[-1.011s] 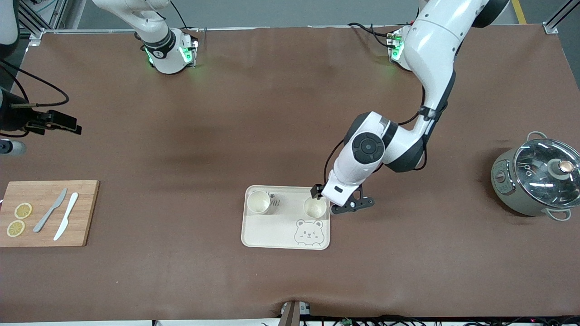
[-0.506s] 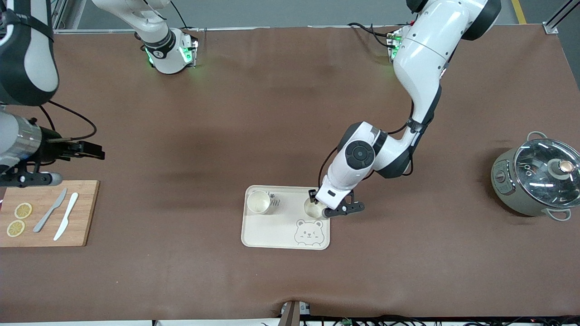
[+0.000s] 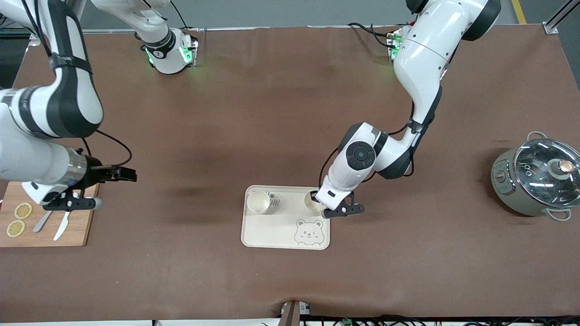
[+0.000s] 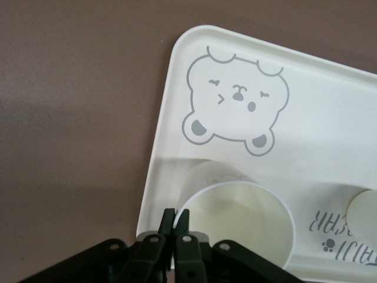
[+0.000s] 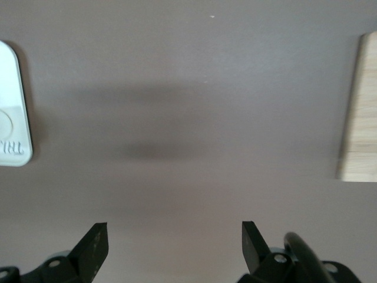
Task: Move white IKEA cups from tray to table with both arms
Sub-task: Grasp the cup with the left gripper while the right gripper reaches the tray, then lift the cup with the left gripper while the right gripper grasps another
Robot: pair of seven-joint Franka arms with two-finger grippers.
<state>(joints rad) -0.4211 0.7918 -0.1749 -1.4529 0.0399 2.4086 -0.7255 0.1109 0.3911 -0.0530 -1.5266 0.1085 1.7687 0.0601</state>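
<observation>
The left hand (image 4: 175, 221) has just closed – pinching the rim of the small cream-white tapered cup (image 3: 312, 203) on the cream bear-printed tray (image 3: 272, 231), ready for lifting – while the right hand (image 3: 120, 174), open, is approaching over the brown-clothed desk (image 3: 226, 113).

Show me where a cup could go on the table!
Bare brown cloth table lies between the cream bear tray and the wooden cutting board, and between the tray and the grey glass-lidded pot. It is crowded on the tray, where the left claw pinches one white cup's rim.
</observation>
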